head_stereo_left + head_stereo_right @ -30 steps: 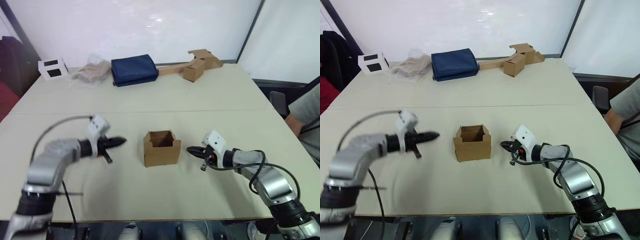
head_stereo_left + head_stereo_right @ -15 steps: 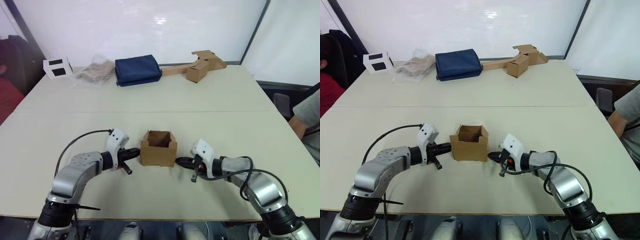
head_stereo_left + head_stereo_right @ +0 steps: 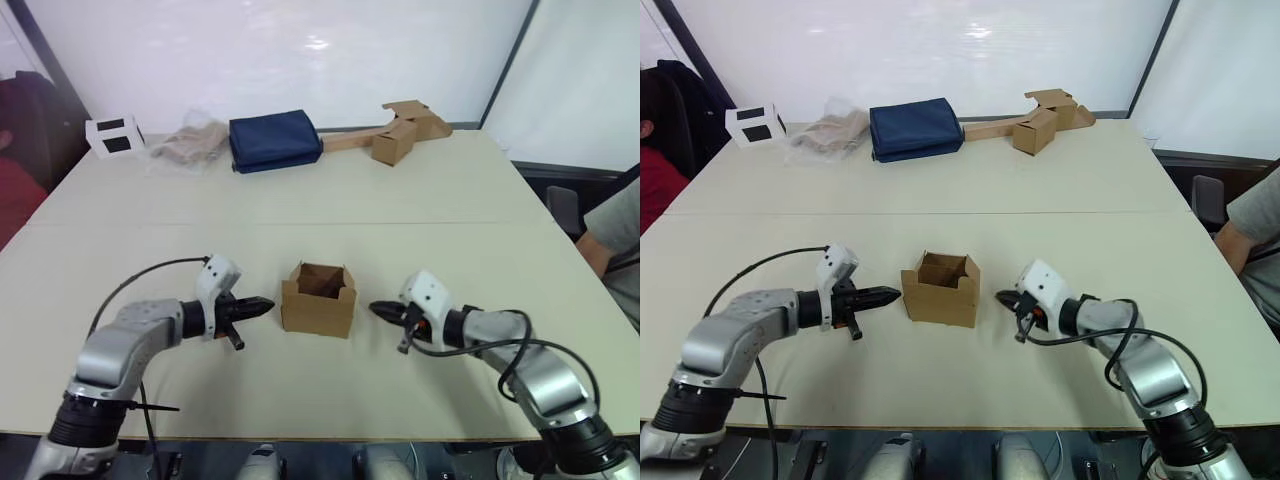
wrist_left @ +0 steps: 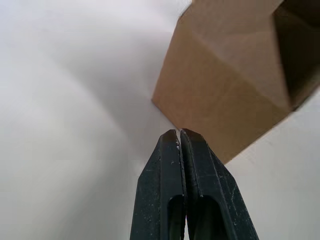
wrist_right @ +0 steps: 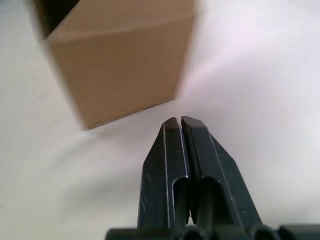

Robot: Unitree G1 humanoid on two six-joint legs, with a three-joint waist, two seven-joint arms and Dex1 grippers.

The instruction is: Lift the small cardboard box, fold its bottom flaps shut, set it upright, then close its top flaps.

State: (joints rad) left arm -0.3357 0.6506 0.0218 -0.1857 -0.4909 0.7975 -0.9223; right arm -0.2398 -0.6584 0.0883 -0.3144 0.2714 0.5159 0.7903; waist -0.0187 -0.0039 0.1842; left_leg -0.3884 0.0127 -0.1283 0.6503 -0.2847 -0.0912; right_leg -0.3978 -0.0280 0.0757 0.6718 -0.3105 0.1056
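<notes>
Only the top flaps are left to close: the small cardboard box (image 3: 318,299) sits open-topped near the table's (image 3: 420,190) front edge, flanked by the left gripper (image 3: 262,305) and right gripper (image 3: 378,309), both with fingers pressed together.

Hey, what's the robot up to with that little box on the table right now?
The small cardboard box sits on the table, open side up, with nothing holding it. The left gripper and the right gripper point at it from opposite sides, each with its jaws shut and a small gap to the box wall. The box has been set back down, and the top flaps stand open.
</notes>
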